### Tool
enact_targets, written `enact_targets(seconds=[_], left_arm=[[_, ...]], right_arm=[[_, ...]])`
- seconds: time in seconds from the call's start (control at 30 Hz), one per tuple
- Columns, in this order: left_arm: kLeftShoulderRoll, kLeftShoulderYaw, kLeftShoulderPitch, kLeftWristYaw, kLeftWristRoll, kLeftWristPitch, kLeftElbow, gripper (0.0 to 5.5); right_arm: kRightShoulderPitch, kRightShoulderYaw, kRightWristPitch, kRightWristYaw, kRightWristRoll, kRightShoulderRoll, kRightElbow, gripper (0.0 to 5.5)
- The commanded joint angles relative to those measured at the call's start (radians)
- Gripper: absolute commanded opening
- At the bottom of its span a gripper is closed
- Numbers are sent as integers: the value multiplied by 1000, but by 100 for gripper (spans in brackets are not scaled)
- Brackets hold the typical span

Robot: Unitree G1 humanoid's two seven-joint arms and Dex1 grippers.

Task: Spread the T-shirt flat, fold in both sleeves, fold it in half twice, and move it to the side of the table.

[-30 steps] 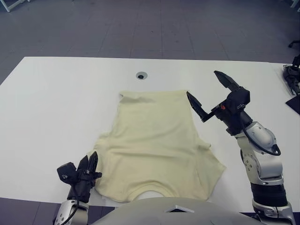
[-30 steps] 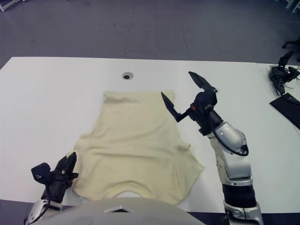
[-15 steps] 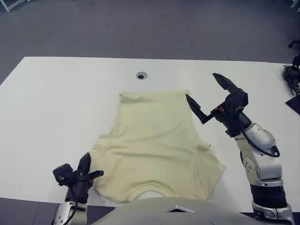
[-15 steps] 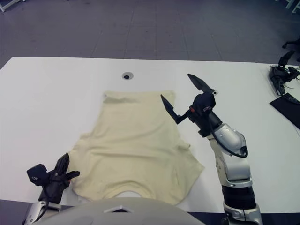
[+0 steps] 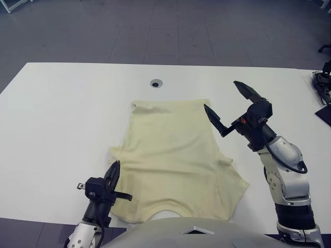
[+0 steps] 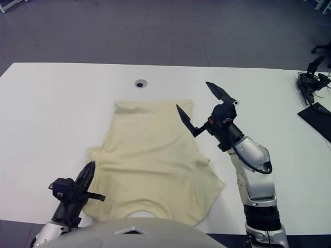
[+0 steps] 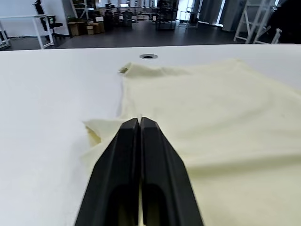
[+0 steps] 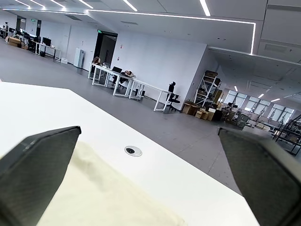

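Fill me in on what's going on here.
A humanoid robot is working on a pale yellow T-shirt spread on a white table, collar toward it. Its left gripper, shut, sits at the shirt's left sleeve; whether it pinches cloth is unclear. The right gripper hangs open above the far right corner. Neither sleeve is folded yet.

Both head eyes overlook the table (image 5: 51,103); wrist cameras skim it low.

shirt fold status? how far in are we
Early. Done: T-shirt lies spread on the table, lightly wrinkled. In hand: left gripper, shut, at the left sleeve; right gripper open above the far hem corner. Left: both sleeves, both half folds, move aside.
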Motion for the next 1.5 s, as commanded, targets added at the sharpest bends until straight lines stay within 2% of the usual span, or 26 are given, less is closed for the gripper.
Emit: enact_targets(seconds=[0.03,0.43,0.57,0.73,0.87,1.1,1.27,1.4,1.5], left_arm=[[87,-67,-43,-31,149,-15,51,4],[246,-185,-73,-25,439,-17,111,4],[286,-195,-78,-41,405,-43,91,4],[291,-192,-83,-53,306,-40,66,4],[298,-191,-90,-60,305,-10,73,4],[321,-225,-85,-90,278,4,60,109],[385,-243,-61,-223,30,102,-95,184],[449,-194,-77,-284,-90,188,-169,253],[457,-104,-110,-285,-275,271,-240,298]], right_arm=[[-7,1,-5,5,-7,4,10,540],[4,-3,-12,16,-8,1,23,540],[13,-3,-16,19,-12,0,24,540],[21,1,-18,21,-14,1,25,540],[31,-1,-18,25,-14,-1,21,540],[58,-2,2,65,18,-19,18,540],[104,-81,52,108,141,-26,59,540],[155,-150,107,185,267,-53,64,540],[204,-234,175,278,404,-95,78,540]])
